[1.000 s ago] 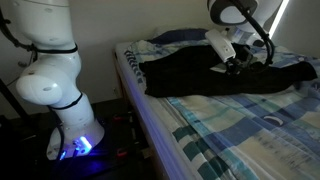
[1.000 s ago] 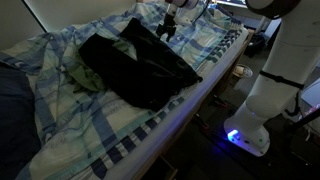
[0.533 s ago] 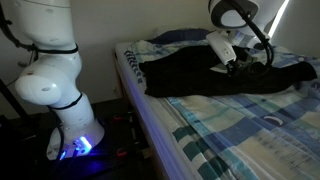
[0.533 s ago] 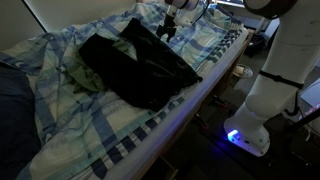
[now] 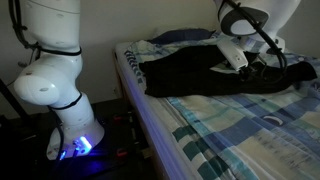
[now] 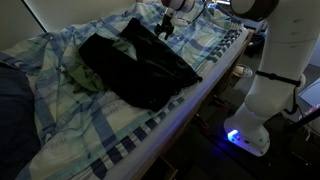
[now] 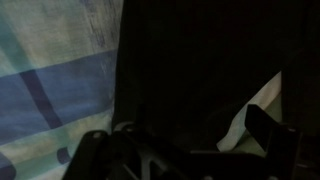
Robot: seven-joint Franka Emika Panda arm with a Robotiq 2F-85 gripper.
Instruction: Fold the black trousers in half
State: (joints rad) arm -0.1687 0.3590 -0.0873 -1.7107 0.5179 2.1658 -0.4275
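Observation:
The black trousers (image 5: 200,72) lie spread across the bed, over the blue-and-white plaid bedsheet (image 5: 230,125). In the exterior view from the opposite side they lie as a wide dark heap (image 6: 140,65). My gripper (image 5: 256,70) is low over the trousers' far end, near the bed's far side (image 6: 165,30). In the wrist view the black fabric (image 7: 190,70) fills most of the picture. The gripper (image 7: 180,150) has its fingers wide apart, one finger (image 7: 270,135) over a light patch of sheet. Nothing is held.
A dark blue pillow (image 5: 185,37) lies at the head of the bed (image 6: 12,105). A greenish cloth (image 6: 85,80) sticks out beside the trousers. The robot's white base (image 5: 60,90) with a blue light stands on the floor beside the bed (image 6: 265,95).
The gripper has moved a little along the trousers toward the far side of the bed. The trousers have not visibly moved.

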